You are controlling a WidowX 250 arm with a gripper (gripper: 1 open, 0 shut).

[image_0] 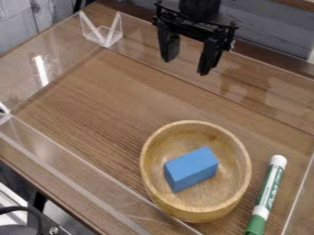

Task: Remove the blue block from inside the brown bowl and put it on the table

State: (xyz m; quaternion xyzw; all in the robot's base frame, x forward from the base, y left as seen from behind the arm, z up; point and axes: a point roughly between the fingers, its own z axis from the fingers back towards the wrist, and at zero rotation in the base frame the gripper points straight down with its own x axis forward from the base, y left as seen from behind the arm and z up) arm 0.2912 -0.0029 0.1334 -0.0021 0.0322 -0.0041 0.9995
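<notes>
Inside the brown bowl (196,172), blue block (192,168) lies well apart from end effector (194,55).

Gripper (186,50) hangs over the far side of the table (110,101), pointing down, black fingers (207,57) spread apart with nothing between them, well apart from the brown bowl (161,188). Blue block (192,168) lies inside the bowl near the front right. Green-and-white marker (266,206) lies on the tabletop just beside the bowl's right rim; clear acrylic walls (73,165) line the table's edges.
</notes>
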